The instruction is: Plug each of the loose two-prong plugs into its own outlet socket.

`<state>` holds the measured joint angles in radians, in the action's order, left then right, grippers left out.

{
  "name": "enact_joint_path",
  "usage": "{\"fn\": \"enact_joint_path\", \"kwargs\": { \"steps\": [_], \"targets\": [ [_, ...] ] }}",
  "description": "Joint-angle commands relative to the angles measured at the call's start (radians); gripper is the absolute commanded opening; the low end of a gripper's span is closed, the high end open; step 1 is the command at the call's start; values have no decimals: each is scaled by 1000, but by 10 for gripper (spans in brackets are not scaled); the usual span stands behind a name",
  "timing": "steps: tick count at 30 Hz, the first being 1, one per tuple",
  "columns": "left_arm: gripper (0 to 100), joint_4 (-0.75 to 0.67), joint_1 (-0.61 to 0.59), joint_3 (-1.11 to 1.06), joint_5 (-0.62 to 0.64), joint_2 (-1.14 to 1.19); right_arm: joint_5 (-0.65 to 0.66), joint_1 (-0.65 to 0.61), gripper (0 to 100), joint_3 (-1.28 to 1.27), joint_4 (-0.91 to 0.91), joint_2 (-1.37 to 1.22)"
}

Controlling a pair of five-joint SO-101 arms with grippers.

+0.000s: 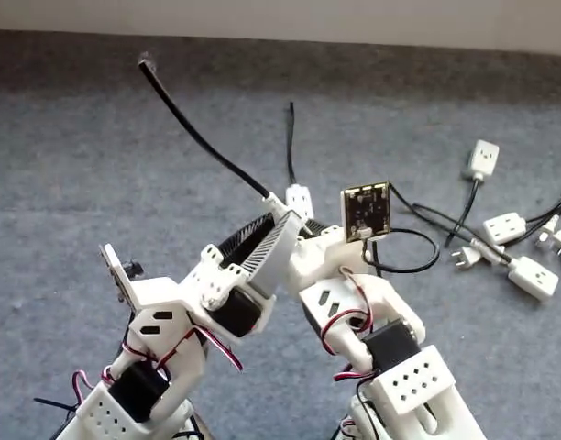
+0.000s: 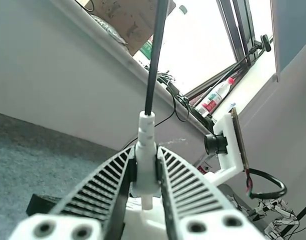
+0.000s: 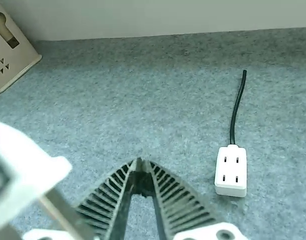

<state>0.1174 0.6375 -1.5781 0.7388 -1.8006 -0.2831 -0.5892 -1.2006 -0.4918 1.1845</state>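
"Where the two arms lean together over the grey table point(image 1: 97, 183), what has the left gripper point(image 1: 279, 218) got?"

"It's clamped on a white plug point(image 1: 274, 202) held up off the table, black cord point(image 1: 205, 136) slanting toward the far left corner. A lone socket point(image 1: 300, 200) lies just beside it, mid-table; more sockets point(image 1: 503, 226) and plugs point(image 1: 464, 258) crowd the right edge."

"From its own wrist?"

"Both fingers point(image 2: 103, 180) squeeze the plug point(image 2: 145, 130), cord point(image 2: 155, 50) rising straight."

"And the right gripper point(image 3: 138, 174)?"

"Pinched shut on itself above the table, the lone socket point(image 3: 231, 170) near its tips but apart."
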Motion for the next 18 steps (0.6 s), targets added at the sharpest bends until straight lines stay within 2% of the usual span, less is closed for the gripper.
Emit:
{"fn": "enact_joint_path", "kwargs": {
  "steps": [1, 18],
  "targets": [
    [6, 3, 4, 8, 2, -4, -6, 61, 7, 24, 2, 24],
    [6, 5, 19, -1, 0, -4, -5, 174, 7, 88, 70, 16]
  ]
}}
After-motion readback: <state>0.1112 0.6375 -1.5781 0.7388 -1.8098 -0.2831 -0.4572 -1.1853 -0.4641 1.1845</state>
